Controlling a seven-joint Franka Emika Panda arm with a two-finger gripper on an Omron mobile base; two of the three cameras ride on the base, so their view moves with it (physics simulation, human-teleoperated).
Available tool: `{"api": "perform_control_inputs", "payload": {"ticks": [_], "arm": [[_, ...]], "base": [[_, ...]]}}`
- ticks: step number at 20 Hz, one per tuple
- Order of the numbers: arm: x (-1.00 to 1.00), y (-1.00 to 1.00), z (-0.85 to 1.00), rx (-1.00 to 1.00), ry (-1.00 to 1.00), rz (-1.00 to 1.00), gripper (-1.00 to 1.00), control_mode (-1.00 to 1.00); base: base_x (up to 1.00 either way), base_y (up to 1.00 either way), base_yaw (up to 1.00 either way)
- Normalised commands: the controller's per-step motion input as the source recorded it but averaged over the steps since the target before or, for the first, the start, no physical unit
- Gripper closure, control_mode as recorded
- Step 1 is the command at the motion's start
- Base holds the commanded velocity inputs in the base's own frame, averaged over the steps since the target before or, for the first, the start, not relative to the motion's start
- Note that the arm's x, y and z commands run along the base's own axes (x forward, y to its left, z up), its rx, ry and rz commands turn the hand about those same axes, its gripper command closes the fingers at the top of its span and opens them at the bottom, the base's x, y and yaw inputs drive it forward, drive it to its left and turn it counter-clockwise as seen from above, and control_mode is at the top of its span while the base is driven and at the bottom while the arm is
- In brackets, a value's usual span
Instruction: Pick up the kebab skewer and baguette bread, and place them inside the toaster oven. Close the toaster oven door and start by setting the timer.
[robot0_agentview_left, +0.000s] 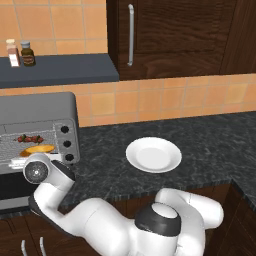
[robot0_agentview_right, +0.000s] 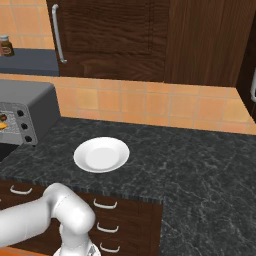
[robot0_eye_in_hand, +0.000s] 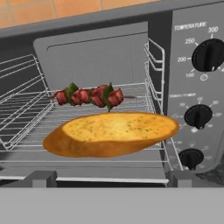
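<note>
Loading judged done: kebab skewer (robot0_eye_in_hand: 89, 95) & baguette bread (robot0_eye_in_hand: 111, 133) are seen on the wire rack (robot0_eye_in_hand: 26, 109) inside toaster oven (robot0_agentview_left: 42, 107), baguette nearer the front. Pincer spread wide, nothing held, in front of oven opening. Next: door to be swung shut, then timer knob (robot0_eye_in_hand: 191, 157) turned. Plate (robot0_agentview_left: 153, 154) well apart on tabletop (robot0_agentview_left: 210, 145); open room at right.

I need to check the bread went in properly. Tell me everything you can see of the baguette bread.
The baguette bread is a long oval loaf, golden-orange on its crust with a paler, speckled yellow top. It lies flat on the wire rack inside the toaster oven, lengthwise across the opening, near the front. The kebab skewer lies just behind it, roughly parallel. Nothing grips the bread.
</note>
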Motion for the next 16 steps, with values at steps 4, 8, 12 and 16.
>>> {"api": "perform_control_inputs", "payload": {"ticks": [4, 8, 12, 16], "arm": [[0.08, 0.0, -0.05, 0.0, 0.0, 0.0, -1.0, -1.0], [0.03, 0.0, -0.16, 0.0, 0.0, 0.0, -1.0, -1.0], [0.04, 0.0, -0.02, 0.0, 0.0, 0.0, -1.0, -1.0], [0.1, 0.0, 0.0, 0.0, 0.0, 0.0, -1.0, -1.0]], "base": [[0.0, 0.0, 0.0], [0.0, 0.0, 0.0], [0.0, 0.0, 0.0], [0.0, 0.0, 0.0]]}}
